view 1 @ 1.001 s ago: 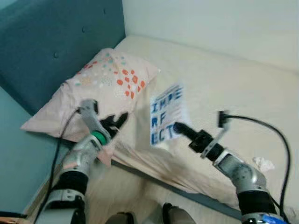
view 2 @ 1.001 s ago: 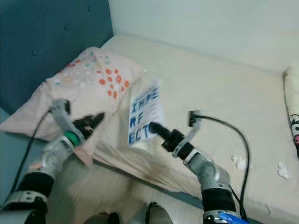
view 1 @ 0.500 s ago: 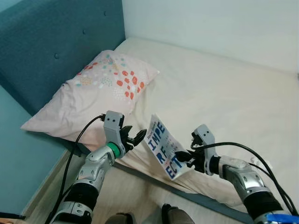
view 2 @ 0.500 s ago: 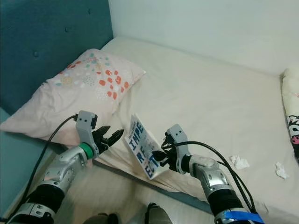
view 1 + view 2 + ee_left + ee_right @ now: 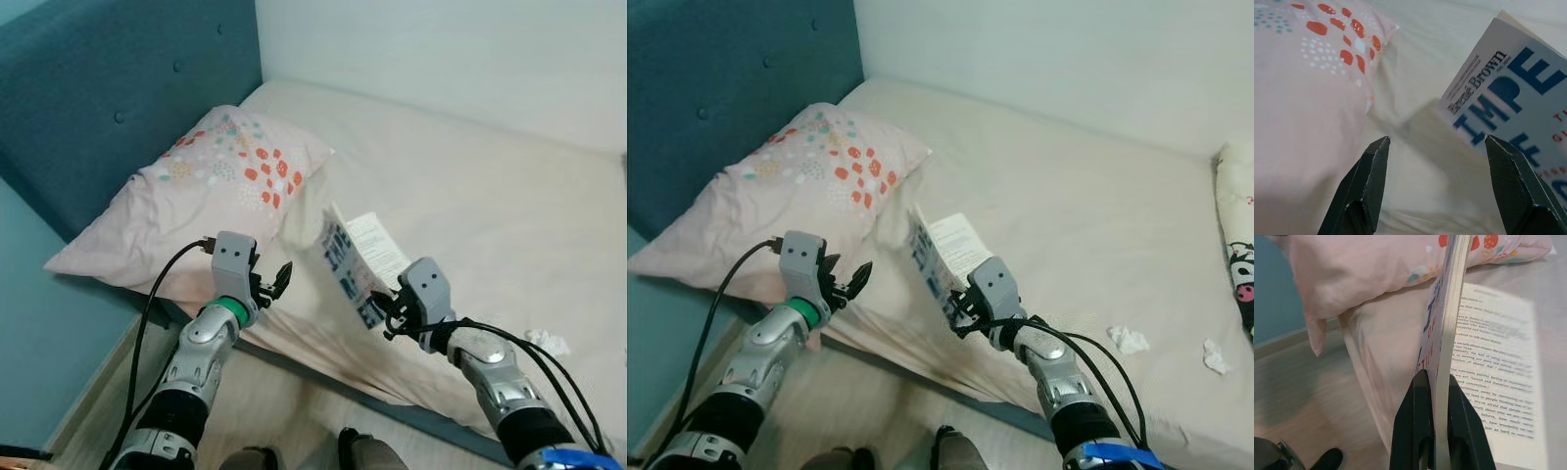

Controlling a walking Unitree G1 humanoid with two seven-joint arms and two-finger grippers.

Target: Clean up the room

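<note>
Since the earlier frame the paperback book (image 5: 355, 259) has been turned in the right gripper (image 5: 389, 315): before, its front cover with large blue letters was facing the camera, and now it is seen nearly edge-on, with an open white inside page of small printed text to the right side. The book is held upright above the near edge of the bed (image 5: 470, 196), and its lower edge is pinched between the two black fingers (image 5: 1413, 431), which are pressed flat against the front cover and some of the pages. The thin paper edge of the pages is seen between them in the right wrist view.

The left gripper (image 5: 276, 279) is held just beside the book, to its left, over the corner of the mattress. Its fingers (image 5: 1367, 186) are spread apart and nothing is held between them. In the left wrist view the glossy front cover is seen beyond the fingers, with blue block letters and a dark author line.

A soft pillow (image 5: 201, 186) with red, orange and teal spots is lying at the head of the bed, against the padded teal headboard (image 5: 108, 88). The sheet is cream-coloured and a little wrinkled. Small crumpled pieces of white tissue (image 5: 1129, 340) are lying on it, well apart from the book.
</note>
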